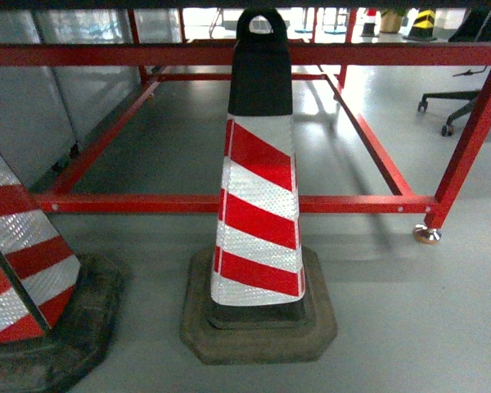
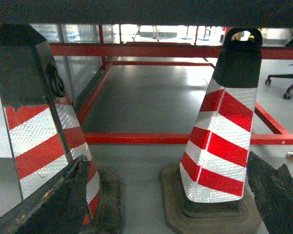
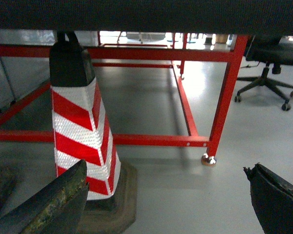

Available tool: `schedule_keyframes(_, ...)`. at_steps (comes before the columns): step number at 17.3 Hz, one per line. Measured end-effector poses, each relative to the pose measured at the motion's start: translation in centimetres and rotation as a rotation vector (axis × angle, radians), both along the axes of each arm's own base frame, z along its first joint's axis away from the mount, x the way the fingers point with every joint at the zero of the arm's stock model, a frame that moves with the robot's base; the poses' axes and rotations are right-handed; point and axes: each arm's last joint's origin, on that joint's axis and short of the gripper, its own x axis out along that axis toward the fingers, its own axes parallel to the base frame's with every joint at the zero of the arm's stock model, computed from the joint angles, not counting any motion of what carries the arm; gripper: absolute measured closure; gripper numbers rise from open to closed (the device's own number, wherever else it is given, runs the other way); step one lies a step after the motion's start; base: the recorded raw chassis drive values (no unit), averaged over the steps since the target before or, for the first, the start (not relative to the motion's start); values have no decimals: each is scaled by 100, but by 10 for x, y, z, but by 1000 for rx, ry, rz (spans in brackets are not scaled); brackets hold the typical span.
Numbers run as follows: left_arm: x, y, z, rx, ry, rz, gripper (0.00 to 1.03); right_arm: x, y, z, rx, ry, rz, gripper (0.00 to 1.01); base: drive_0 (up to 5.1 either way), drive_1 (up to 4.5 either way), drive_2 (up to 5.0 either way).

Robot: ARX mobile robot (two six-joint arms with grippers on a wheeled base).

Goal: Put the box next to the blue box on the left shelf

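Box not in any view, so bearing and nearer arm unknowable; cone (image 1: 260, 176) ahead; left end effector (image 2: 166, 195) and right end effector (image 3: 171, 195) apparently released, empty

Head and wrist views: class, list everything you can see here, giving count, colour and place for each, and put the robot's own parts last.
Traffic cones: two, red and white stripes with black tops and dark bases; one at centre, one cut off at the left edge.
Metal frame: one, red, standing on the floor behind the cones.
Frame foot: one, silver, at the frame's right front leg.
Office chair: one partly seen, black, on wheels, to the right beyond the frame.
Floor: grey, glossy.
Blue crate: none in view.
Left gripper: black fingers apart, nothing held.
Right gripper: black fingers apart, nothing held.
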Motion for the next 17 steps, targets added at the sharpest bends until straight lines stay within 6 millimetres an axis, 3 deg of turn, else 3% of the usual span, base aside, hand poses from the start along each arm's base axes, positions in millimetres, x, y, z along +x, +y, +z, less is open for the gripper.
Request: schedule_keyframes(17, 0, 0, 0, -1, 0, 1, 5, 0, 0, 0, -2, 0, 1, 3, 0, 0, 0)
